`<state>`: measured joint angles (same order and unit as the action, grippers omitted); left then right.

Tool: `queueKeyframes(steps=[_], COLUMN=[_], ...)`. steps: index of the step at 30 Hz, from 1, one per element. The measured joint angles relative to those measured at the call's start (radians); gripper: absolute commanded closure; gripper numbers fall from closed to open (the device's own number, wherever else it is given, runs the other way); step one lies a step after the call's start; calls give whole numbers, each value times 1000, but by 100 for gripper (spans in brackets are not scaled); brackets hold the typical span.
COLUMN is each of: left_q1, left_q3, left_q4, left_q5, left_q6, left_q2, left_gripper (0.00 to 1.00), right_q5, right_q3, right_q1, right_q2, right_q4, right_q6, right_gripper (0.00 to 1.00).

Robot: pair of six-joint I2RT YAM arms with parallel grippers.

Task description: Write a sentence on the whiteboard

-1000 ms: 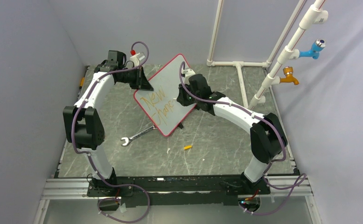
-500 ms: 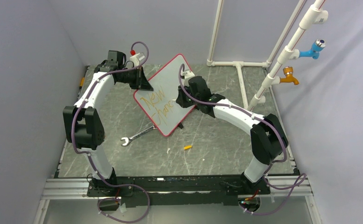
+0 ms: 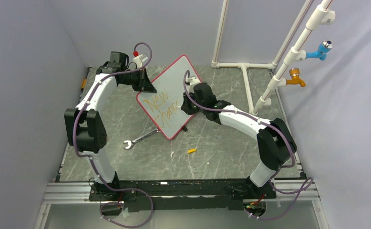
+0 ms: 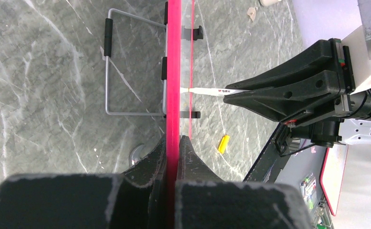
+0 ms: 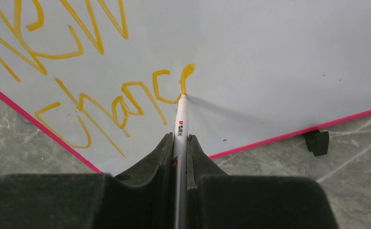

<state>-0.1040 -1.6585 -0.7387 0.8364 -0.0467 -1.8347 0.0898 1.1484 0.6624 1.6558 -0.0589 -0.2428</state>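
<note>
The whiteboard (image 3: 171,78), white with a thin red frame, stands tilted at the middle of the table. My left gripper (image 3: 148,86) is shut on its upper left edge, and in the left wrist view the red frame (image 4: 174,71) runs between the closed fingers (image 4: 178,140). The sentence (image 3: 162,106) is orange handwriting in two slanted lines, its newest stroke (image 5: 183,81) at the marker tip. My right gripper (image 5: 179,138) is shut on a white marker (image 5: 181,119), whose tip touches the board (image 5: 269,57). From the left wrist the marker (image 4: 207,90) meets the board face.
A metal wrench (image 3: 138,140) and a small yellow cap (image 3: 191,150) lie on the table in front of the board. White pipes (image 3: 243,65) with a blue tap (image 3: 323,49) and an orange tap (image 3: 295,78) stand at the back right. A wire stand (image 4: 106,76) props the board from behind.
My right gripper has moved a little down the board with the marker, adding a stroke. The left gripper and the board have not moved.
</note>
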Motion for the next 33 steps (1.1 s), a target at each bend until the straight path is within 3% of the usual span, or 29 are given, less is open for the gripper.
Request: queueKeyframes(steps=[23,33], left_q1=[-3,-6], left_q3=[2,3], left_q4=[0,0], left_q5=[0,-6], left_q6=[0,0], left_q2=[6,14], left_gripper=[100,100], right_q5=[-60,-59], right_q3=[119,111], right_q1=[-24,-24], right_q2=[38,-35], right_q4=[-102,-124], right_q6=[4,3], right_gripper=[100,100])
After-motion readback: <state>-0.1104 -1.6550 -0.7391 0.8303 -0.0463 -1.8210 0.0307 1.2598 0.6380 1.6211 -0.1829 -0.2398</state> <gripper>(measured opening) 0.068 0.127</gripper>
